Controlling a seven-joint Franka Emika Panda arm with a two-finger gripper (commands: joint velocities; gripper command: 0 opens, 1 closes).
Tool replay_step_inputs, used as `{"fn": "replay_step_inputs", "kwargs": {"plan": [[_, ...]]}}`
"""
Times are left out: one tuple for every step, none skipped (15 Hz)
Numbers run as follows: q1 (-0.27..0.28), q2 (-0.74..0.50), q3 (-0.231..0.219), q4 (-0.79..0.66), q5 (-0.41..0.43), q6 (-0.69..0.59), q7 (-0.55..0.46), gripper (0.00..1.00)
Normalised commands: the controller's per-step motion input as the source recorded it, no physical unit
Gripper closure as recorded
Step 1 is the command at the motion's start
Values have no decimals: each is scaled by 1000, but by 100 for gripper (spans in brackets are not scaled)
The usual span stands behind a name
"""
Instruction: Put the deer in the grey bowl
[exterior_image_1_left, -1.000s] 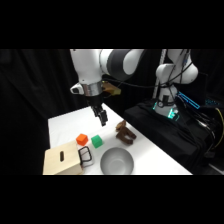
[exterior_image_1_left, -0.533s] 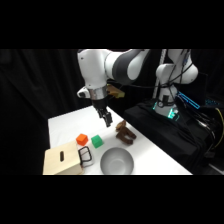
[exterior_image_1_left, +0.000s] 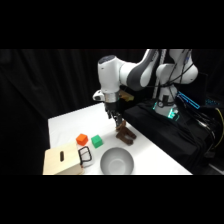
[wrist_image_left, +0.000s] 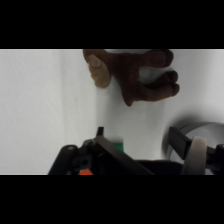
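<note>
The deer (exterior_image_1_left: 125, 135), a dark brown lumpy figure, lies on the white table (exterior_image_1_left: 70, 124) just behind the grey bowl (exterior_image_1_left: 117, 161). My gripper (exterior_image_1_left: 116, 119) hangs a little above and to the left of the deer, not touching it. In the wrist view the deer (wrist_image_left: 135, 75) lies on its side at the top, beyond the open gripper (wrist_image_left: 137, 135), with nothing between the fingers. Part of the grey bowl (wrist_image_left: 200, 131) shows at the right edge there.
An orange cube (exterior_image_1_left: 82, 139) and a green cube (exterior_image_1_left: 96, 141) sit left of the deer. A tan wooden box (exterior_image_1_left: 62, 161) with a black clasp (exterior_image_1_left: 85, 156) stands at the front left. Dark equipment (exterior_image_1_left: 170, 127) lies along the table's right side.
The gripper has moved right and down, from above the cubes to close above the deer. The deer, bowl and cubes have stayed put.
</note>
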Motion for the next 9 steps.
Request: {"fn": "replay_step_inputs", "kwargs": {"plan": [[-74,-115,-11,-372,-92,473,-234,0],[-76,-60,-17,-319,-105,473,-227,0],[-83,-18,-20,-276,-92,463,-248,0],[-91,21,-28,-232,-93,440,-253,0],[-101,55,-30,-192,-57,403,-271,0],[-106,75,-29,-162,-27,374,-287,0],[-115,120,-25,-124,12,352,-320,0],[-116,142,-15,-95,36,330,-329,0],[-117,164,3,-75,75,318,-350,0]]}}
